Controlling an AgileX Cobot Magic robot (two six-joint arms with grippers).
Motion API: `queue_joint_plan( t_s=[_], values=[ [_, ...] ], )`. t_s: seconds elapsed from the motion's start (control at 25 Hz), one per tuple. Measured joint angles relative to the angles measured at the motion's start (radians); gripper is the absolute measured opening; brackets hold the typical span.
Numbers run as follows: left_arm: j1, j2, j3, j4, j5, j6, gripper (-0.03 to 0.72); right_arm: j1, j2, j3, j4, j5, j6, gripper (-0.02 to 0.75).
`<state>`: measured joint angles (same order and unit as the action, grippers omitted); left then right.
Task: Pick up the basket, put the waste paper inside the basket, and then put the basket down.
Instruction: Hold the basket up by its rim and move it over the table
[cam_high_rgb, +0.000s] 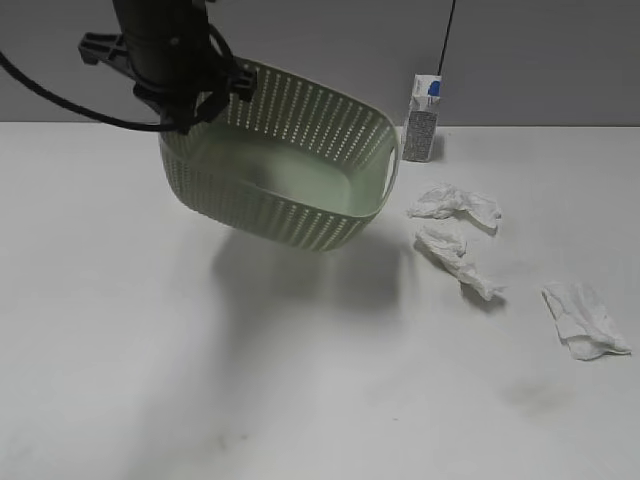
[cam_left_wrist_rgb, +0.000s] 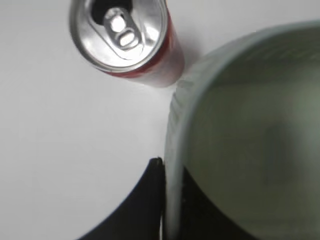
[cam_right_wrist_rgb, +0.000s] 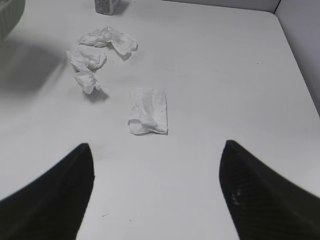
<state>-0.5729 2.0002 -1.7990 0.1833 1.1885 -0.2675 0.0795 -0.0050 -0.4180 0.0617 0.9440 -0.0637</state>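
Basket (cam_high_rgb: 290, 170) upper centre, tilted clear of the worktop (cam_high_rgb: 150, 380), rim pinched by left gripper (cam_left_wrist_rgb: 162, 200); light, stiff plastic, likely to swing. Paper wads (cam_right_wrist_rgb: 147, 111) right of frame, soft and featherweight; best pinched mid-bulk. Right gripper (cam_right_wrist_rgb: 157, 192) gaping, empty.

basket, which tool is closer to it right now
Left. The left tool is clamped on the basket rim, holding it above the table. The right tool hangs open over the waste paper, apart from it.

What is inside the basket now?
The basket looks empty: only its bare green floor shows. The near wall hides a strip of floor. All three paper wads lie on the table.
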Motion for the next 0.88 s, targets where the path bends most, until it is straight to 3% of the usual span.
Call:
queue_joint_plan(
  t_s=[0.12, 0.36, 0.48, 0.68, 0.88],
  values=[
    [-0.020, -0.036, 0.038, 0.021, -0.020, -0.051, 0.000, 0.000, 0.013, 0.000, 0.000, 0.000, 0.000, 0.590],
    [-0.058, -0.171, 0.388, 0.110, -0.209, -0.270, 0.000, 0.000, 0.205, -0.032, 0.028, -0.032, 0.025, 0.590],
    [-0.060, -0.247, 0.515, 0.124, -0.311, -0.313, 0.000, 0.000, 0.363, -0.053, 0.069, -0.074, 0.044, 0.590],
    [-0.061, -0.254, 0.572, 0.174, -0.318, -0.329, 0.000, 0.000, 0.700, -0.076, 0.138, -0.215, 0.047, 0.585],
    [-0.061, -0.253, 0.573, 0.176, -0.320, -0.330, 0.000, 0.000, 1.075, -0.137, 0.149, -0.409, 0.036, 0.527]
  ],
)
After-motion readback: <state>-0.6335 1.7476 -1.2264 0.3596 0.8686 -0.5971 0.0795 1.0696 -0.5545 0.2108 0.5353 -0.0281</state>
